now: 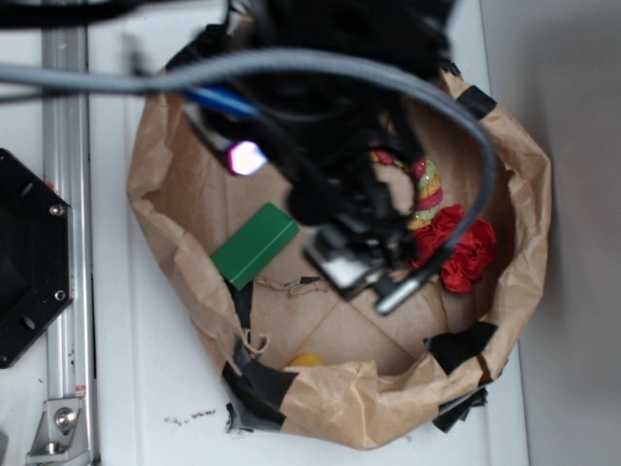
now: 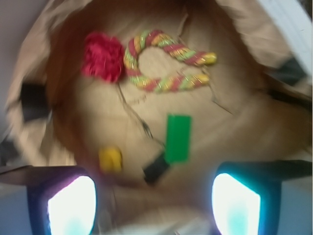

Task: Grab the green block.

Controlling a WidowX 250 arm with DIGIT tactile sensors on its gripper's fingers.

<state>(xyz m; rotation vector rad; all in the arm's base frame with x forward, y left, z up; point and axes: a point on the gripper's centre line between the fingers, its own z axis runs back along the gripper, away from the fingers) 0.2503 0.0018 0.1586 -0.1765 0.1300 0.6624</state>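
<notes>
The green block (image 1: 254,245) is a solid-green bar lying flat on the floor of a brown paper bag (image 1: 175,165), left of centre. In the wrist view the green block (image 2: 178,138) lies ahead of the jaws, slightly right of middle. My gripper (image 2: 154,205) hovers above the bag, open and empty, with its two glowing fingertips (image 2: 72,205) far apart at the bottom of the wrist view. In the exterior view the dark arm (image 1: 359,175) covers the bag's middle, and the fingertips there are blurred.
A red-yellow-green striped rope (image 2: 164,63) and a red fabric flower (image 2: 102,56) lie at the bag's far side. A small yellow object (image 2: 110,159) and a black tape patch (image 2: 155,169) lie near the block. The bag's walls (image 1: 369,398) rise all round. A metal rail (image 1: 68,194) runs at left.
</notes>
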